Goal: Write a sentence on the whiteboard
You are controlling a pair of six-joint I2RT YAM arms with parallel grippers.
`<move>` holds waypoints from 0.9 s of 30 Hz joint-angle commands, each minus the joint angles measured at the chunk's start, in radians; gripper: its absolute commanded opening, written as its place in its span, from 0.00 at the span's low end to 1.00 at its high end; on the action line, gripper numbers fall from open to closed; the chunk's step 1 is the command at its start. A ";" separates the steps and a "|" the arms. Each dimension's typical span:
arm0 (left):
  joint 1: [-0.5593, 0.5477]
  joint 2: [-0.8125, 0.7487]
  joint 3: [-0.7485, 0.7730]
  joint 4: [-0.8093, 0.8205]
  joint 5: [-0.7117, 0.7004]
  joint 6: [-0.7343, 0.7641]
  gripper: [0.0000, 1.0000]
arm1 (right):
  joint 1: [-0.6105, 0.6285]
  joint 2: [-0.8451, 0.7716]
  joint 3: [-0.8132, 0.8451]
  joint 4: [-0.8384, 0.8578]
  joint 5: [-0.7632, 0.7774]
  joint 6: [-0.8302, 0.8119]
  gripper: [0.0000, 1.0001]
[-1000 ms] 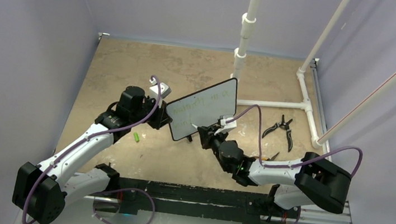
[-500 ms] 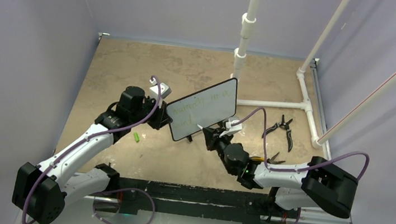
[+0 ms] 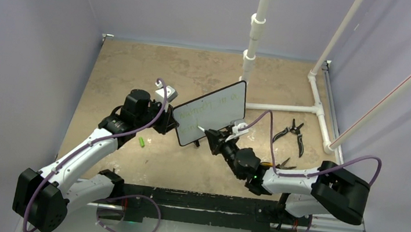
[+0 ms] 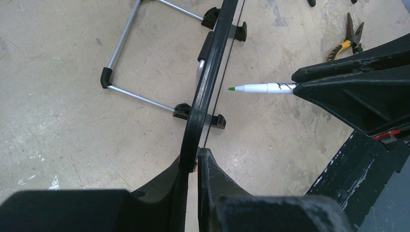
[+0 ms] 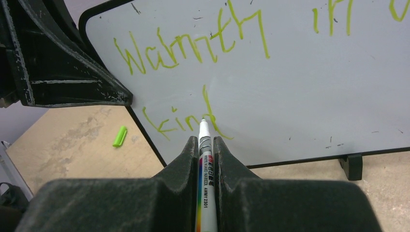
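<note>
My right gripper (image 5: 205, 142) is clamped on a whiteboard marker (image 5: 207, 181), the barrel squeezed between both fingers and its green tip pointing out ahead. In the right wrist view the tip sits over the last stroke of "kind"; in the left wrist view a narrow gap shows between the tip and the board face. My left gripper (image 4: 193, 159) is pinched shut on the black frame of the whiteboard (image 5: 290, 96), holding it by the short edge at its left end. The board stands upright on its long edge near the middle of the table (image 3: 138, 67), between my two arms, with its white face turned toward my right wrist. The sentence (image 5: 188, 48) runs across it in light green: "Warmth" and more letters I cannot read fully on the upper line, "kind" on the lower. One small black foot (image 5: 352, 165) shows under the bottom edge. A green marker cap (image 5: 119, 136) lies on the table just left of the board. To the right lie black pliers (image 3: 294, 135), with a yellow-handled pair (image 4: 345, 41) closer to my right arm. White PVC pipes (image 3: 253, 39) rise at the far side.
</note>
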State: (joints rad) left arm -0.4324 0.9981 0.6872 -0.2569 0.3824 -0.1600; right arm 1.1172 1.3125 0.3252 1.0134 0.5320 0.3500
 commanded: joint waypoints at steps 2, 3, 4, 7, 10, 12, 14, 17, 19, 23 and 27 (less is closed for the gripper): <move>0.000 -0.017 0.021 0.014 0.011 0.017 0.00 | -0.002 0.032 0.052 0.056 -0.005 -0.026 0.00; 0.000 -0.016 0.022 0.014 0.011 0.017 0.00 | -0.003 0.037 0.056 0.056 -0.007 -0.027 0.00; 0.000 -0.015 0.023 0.015 0.013 0.017 0.00 | -0.002 0.042 0.058 0.060 -0.008 -0.029 0.00; 0.000 -0.013 0.023 0.014 0.014 0.017 0.00 | -0.003 0.052 0.064 0.063 -0.007 -0.028 0.00; 0.000 -0.014 0.023 0.015 0.015 0.017 0.00 | -0.003 0.060 0.066 0.058 -0.009 -0.026 0.00; 0.001 -0.013 0.023 0.015 0.015 0.017 0.00 | -0.002 0.067 0.070 0.053 -0.011 -0.025 0.00; 0.000 -0.014 0.023 0.015 0.014 0.017 0.00 | -0.003 0.077 0.077 0.045 -0.015 -0.027 0.00; 0.000 -0.015 0.023 0.013 0.015 0.017 0.00 | -0.003 0.088 0.083 0.042 -0.001 -0.026 0.00; 0.000 -0.015 0.023 0.012 0.014 0.017 0.00 | -0.003 0.088 0.081 0.040 0.015 -0.025 0.00; 0.000 -0.016 0.023 0.013 0.013 0.017 0.00 | -0.003 0.086 0.066 0.032 0.019 -0.016 0.00; 0.000 -0.018 0.022 0.013 0.013 0.017 0.00 | -0.002 0.078 0.050 0.009 0.022 0.006 0.00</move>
State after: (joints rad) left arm -0.4320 0.9981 0.6872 -0.2581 0.3790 -0.1535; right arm 1.1183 1.3960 0.3717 1.0237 0.5308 0.3428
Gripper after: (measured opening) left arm 0.088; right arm 0.112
